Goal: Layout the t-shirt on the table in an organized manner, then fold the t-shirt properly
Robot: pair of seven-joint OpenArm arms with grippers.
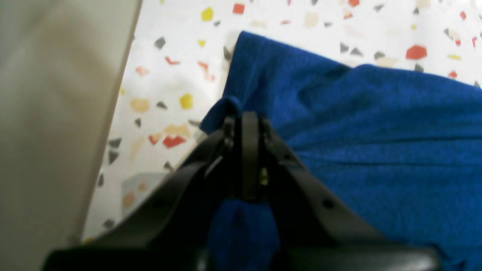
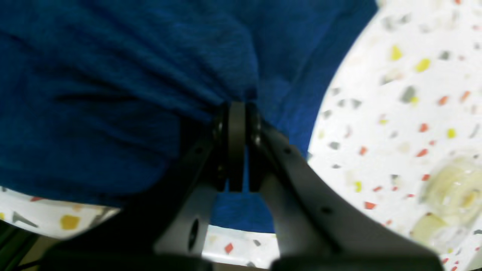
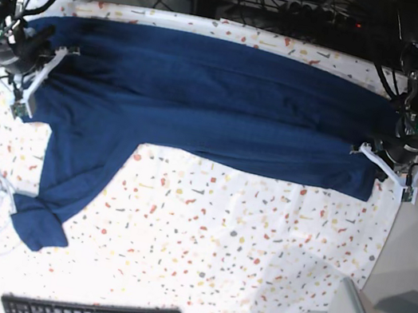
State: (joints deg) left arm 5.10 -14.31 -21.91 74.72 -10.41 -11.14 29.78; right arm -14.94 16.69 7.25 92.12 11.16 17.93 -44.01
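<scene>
right gripper (image 3: 29, 84), at the left side of the base view, sits at the far-left end of the t-shirt (image 3: 203, 99). its jaws are pinched tight on a gathered bit of navy cloth (wrist cam shows fabric bunching right into the closed tips (image 2: 236, 113)). the shirt lies as a long band across the far half of the table (image 3: 242, 243), w/ one sleeve trailing off from its left end toward the near edge, end of it rumpled. at the shirt's right end the left gripper (image 3: 389, 166) is clamped on the cloth too; its wrist view shows the fingers closed w/ a fold of blue caught btwn them (image 1: 250, 124) and more poking out behind.

step in hand looks like the layout/spread phase: both ends held, shirt stretched sideways, prob folded over on itself lengthwise. next move, i'd judge, calls for both arms to pull or flip together to open the body flat, then sort the trailing sleeve before any real fold.
</scene>
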